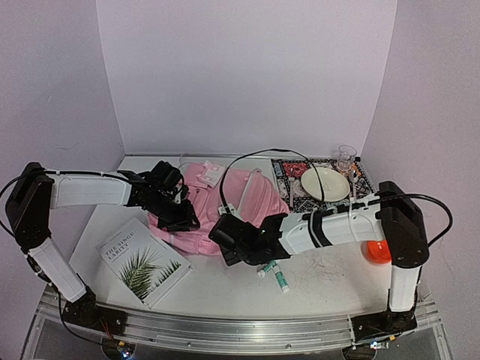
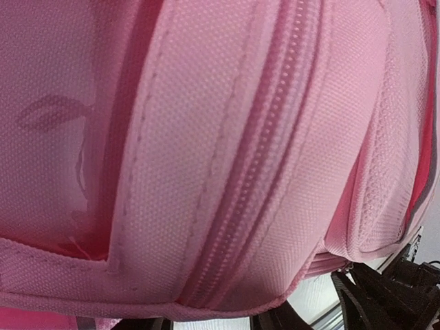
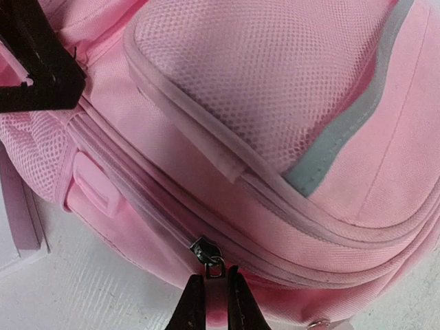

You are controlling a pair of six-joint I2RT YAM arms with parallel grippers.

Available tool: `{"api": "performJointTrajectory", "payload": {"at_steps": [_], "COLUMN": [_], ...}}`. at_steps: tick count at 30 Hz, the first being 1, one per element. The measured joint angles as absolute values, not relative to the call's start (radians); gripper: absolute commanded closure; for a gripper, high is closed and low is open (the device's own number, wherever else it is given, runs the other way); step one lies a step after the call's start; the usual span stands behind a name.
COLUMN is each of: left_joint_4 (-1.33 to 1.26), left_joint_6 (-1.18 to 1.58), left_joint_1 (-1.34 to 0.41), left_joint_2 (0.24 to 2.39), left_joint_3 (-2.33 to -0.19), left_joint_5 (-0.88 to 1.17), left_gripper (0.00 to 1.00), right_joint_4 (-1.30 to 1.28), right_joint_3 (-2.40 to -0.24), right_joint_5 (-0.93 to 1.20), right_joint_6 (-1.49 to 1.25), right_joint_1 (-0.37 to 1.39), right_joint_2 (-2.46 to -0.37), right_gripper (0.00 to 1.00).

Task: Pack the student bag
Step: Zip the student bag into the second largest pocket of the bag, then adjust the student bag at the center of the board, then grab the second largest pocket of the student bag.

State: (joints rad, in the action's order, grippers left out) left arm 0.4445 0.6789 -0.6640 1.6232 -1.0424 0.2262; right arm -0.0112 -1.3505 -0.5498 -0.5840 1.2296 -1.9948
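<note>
**Right claw [image 3: 215, 278] clenched on zip pull [image 3: 210, 251]**

Top: bag [image 1: 251, 196] lies mid-way across the table [image 1: 330, 277]; left claw [image 1: 178, 216] on its left side, grip unclear.
Left wrist: mostly pink bag fabric.
Right wrist: fingers [image 3: 194, 306] pinch the pull.

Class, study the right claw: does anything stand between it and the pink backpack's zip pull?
Nothing visible does. The right claw is closed on the zip pull at the backpack edge, with no object between them.

Lab test booth: plain lilac walls [image 1: 247, 67], white table [image 1: 330, 277], aluminium rail [image 1: 247, 330].
</note>
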Motion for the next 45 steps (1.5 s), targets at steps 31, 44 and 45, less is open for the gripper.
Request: {"api": "performJointTrajectory", "payload": {"at_steps": [31, 44, 45], "left_joint_4": [0.483, 0.498, 0.498], "left_joint_6": [0.58, 0.697, 0.709], "left_joint_1": [-0.422, -0.422, -0.422], "left_joint_2": [1.662, 1.469, 1.462], "left_joint_3": [-1.093, -0.999, -0.991], "left_joint_5": [0.092, 0.224, 0.238], "left_gripper": [0.55, 0.45, 0.44], "right_joint_4": [0.196, 0.347, 0.361], "right_joint_3": [-1.248, -1.249, -1.248], "right_joint_5": [-0.133, -0.058, -0.052], "right_joint_6": [-0.474, -0.673, -0.69], "right_joint_1": [1.152, 1.152, 1.152], "right_joint_2": [-1.878, -1.944, -1.95], "right_gripper": [0.74, 0.68, 0.68]}}
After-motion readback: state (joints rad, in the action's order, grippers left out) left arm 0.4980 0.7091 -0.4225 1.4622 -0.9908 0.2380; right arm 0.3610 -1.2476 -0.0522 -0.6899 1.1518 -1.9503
